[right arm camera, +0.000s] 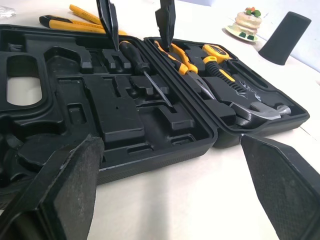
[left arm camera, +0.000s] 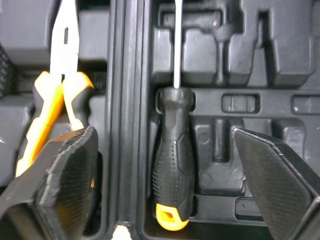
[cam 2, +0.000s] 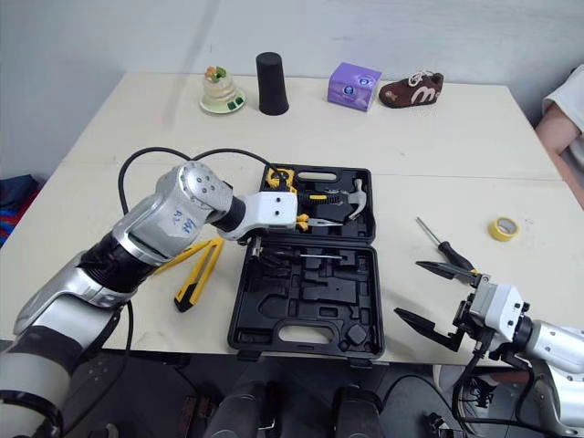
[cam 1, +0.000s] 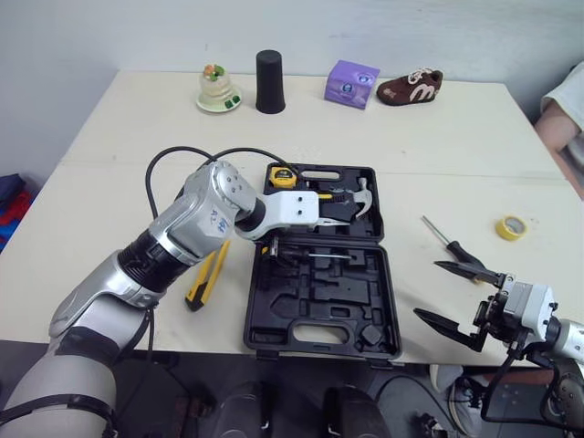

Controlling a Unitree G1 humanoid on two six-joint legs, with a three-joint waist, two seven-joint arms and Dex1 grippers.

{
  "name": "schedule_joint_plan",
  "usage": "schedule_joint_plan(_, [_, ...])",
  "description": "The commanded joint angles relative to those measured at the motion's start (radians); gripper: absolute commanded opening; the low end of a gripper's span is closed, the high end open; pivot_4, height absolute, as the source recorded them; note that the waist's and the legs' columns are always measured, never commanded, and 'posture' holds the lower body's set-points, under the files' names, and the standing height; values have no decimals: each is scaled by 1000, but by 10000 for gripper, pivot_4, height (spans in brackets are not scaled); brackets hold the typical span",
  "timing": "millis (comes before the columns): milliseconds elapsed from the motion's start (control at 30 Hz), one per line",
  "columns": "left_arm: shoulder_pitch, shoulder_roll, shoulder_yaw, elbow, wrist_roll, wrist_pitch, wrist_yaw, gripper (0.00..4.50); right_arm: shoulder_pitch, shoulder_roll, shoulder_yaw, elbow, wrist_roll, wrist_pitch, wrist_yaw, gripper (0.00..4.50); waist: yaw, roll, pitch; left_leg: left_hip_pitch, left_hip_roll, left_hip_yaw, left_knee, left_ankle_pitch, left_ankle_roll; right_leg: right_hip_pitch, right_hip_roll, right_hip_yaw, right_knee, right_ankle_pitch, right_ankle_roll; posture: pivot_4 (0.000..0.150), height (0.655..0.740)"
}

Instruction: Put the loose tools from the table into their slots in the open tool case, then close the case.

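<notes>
A: Left wrist view had the left pincer [left arm camera: 165, 150] spread wide over the tool case [cam 1: 260, 310], one finger each side of the black screwdriver [left arm camera: 172, 175]. It held nothing.
B: Screwdriver in its slot?
A: Looked seated, shaft along the groove, in the case's near half just by the hinge. The fingers stood clear of the handle, so I read it as a release pose, not a grip.
B: Other half?
A: Far half held the pliers [left arm camera: 60, 85], hammer [cam 1: 360, 196] and tape measure [cam 1: 284, 176], each in a moulded recess.
B: Other arm?
A: Gaping wide too, the right pincer [cam 1: 461, 297] was empty, just off the case's right front corner. Probably parked there to clear the left arm yet sit near the next pick.
B: What was loose?
A: On the counter [cam 1: 438, 137], a second screwdriver [cam 1: 452, 245] right of the case, nearest that right pincer. Then a yellow cutter [cam 1: 208, 274] left of the case, by the left arm. Also a yellow tape roll [cam 1: 511, 226] further right of the case; couldn't tell if it belonged.
B: Lid?
A: Flat open. Several recesses in the near half were bare, so closing was a way off, my guess.
</notes>
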Motion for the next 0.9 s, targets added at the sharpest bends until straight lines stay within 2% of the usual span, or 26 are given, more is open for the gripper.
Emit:
schedule_joint_plan(33, [-19, -15, 87, -84, -54, 30, -15, 43782, 2, -4, -17, -18, 19, -3, 2, 45000, 0, 0, 0, 0, 0, 0, 0, 0, 0, 0, 0, 0, 0, 0, 0, 1500, 7400])
schedule_joint_plan(167, [22, -41, 187, -86, -124, -22, -2, 43782, -8, -1, -13, 11, 14, -16, 17, 45000, 0, 0, 0, 0, 0, 0, 1, 0, 0, 0, 0, 0, 0, 0, 0, 1500, 7400])
schedule_joint_plan(200, [43, -59, 250, -76, -179, -49, -7, 41359, -9, 0, -13, 17, 13, -19, 21, 45000, 0, 0, 0, 0, 0, 0, 1, 0, 0, 0, 0, 0, 0, 0, 0, 1500, 7400])
schedule_joint_plan(267, [75, -105, 381, -41, -282, -86, 1, 34984, -8, 0, -14, 23, 13, -23, 27, 45000, -1, 0, 0, 0, 0, 0, 1, 0, 0, 0, 0, 0, 0, 0, 0, 1500, 7400])
schedule_joint_plan(333, [92, -140, 469, -10, -348, -99, 19, 25447, -6, 0, -15, 25, 13, -25, 30, 45000, 0, 0, 0, 0, 0, -1, 2, 0, 0, 1, 0, -1, 1, 0, 0, 1500, 7400])
schedule_joint_plan(433, [137, -123, 499, 28, -341, -234, 14, 10957, -4, -2, -17, 29, 13, -25, 34, 45000, -1, 1, 0, 0, 0, -2, 3, 0, 0, 1, 0, -2, 1, 0, 0, 1500, 7400])
schedule_joint_plan(500, [177, -142, 522, 48, -357, -257, 39, 2089, -6, -13, -25, 41, 16, -29, 51, 45000, -1, 1, 0, 0, 0, -2, 3, 0, 0, 1, 0, -3, 2, 0, 0, 1500, 7400])
schedule_joint_plan(533, [201, -156, 525, 60, -358, -270, 54, 311, -8, -21, -30, 45, 17, -28, 57, 45000, -1, 1, 0, 0, 0, -1, 3, 0, 0, 1, 0, -3, 2, 0, 0, 1500, 7400])
schedule_joint_plan(667, [292, -217, 504, 103, -345, -404, 82, 311, -8, -37, -42, 36, 28, -15, 59, 45000, 3, 1, 0, -1, -1, -1, 5, -1, 2, 2, -1, -3, 2, 0, 0, 1500, 7400])
schedule_joint_plan(767, [375, -221, 426, 116, -289, -422, 97, 311, -19, -42, -42, 15, 30, 1, 39, 45000, 1, 1, 0, -1, -1, -1, 5, -2, 3, 2, -1, -3, 2, 0, 0, 1500, 7400])
schedule_joint_plan(900, [405, -248, 420, 175, -251, -507, 162, 311, -21, -51, -57, -5, 30, 23, 18, 45000, 0, 1, 0, 0, -1, -1, 5, -2, 3, 2, -1, -3, 1, 0, 0, 1500, 7400])
